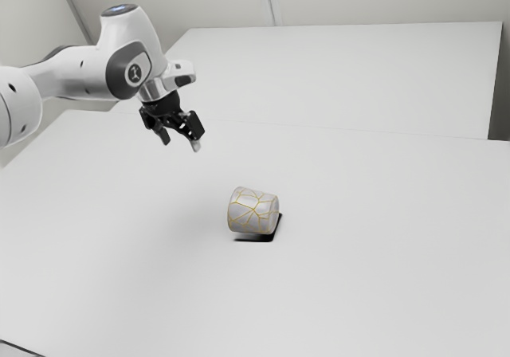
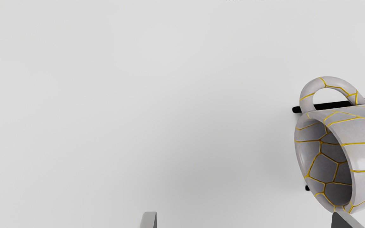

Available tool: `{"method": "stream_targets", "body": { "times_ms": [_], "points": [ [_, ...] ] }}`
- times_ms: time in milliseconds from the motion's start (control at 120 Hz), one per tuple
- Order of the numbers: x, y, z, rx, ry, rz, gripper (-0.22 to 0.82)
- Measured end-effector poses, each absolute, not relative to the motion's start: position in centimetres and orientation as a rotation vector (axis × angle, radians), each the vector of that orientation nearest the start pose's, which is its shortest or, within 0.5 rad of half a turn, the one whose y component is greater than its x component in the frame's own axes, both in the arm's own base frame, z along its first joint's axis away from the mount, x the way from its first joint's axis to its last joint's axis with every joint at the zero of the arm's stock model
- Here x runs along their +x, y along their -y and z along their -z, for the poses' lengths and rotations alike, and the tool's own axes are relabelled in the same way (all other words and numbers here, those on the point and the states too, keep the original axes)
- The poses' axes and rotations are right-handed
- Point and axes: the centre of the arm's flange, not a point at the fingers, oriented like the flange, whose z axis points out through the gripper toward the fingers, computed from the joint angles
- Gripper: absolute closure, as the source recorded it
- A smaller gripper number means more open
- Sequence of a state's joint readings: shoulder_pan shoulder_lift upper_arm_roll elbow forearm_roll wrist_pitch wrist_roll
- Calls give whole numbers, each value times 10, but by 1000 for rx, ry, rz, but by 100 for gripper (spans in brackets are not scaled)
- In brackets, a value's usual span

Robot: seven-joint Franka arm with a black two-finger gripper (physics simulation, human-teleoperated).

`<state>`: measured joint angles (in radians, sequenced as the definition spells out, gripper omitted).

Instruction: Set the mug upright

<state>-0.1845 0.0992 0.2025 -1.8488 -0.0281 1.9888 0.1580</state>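
High over the table, the gripper (image 1: 180,144) hangs toward the exterior view's upper left, apart from the mug. The white mug (image 1: 253,211) with gold crack lines lies on its side on the table. In the wrist view the mug (image 2: 361,142) shows its open mouth and its handle, with its far end cut off by the picture's edge. The gripper (image 2: 244,220) is open there, its two fingertips wide apart with nothing between them; one tip appears near the mug's rim.
The white tabletop (image 1: 143,269) surrounds the mug. Behind it stands a large white panel (image 1: 343,78), with pale walls beyond. A flat black object lies beneath the mug.
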Motion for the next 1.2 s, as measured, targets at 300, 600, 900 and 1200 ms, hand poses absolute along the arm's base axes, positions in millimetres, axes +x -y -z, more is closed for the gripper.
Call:
{"method": "stream_targets", "body": {
  "times_ms": [300,600,900,1200],
  "points": [
    [569,-5,-427,-3386,-52,-37,0],
    [541,2,-360,-3740,89,-205,0],
    [549,5,-325,-3924,55,-110,0],
    [560,9,-311,-4021,-12,76,0]
  ]
}}
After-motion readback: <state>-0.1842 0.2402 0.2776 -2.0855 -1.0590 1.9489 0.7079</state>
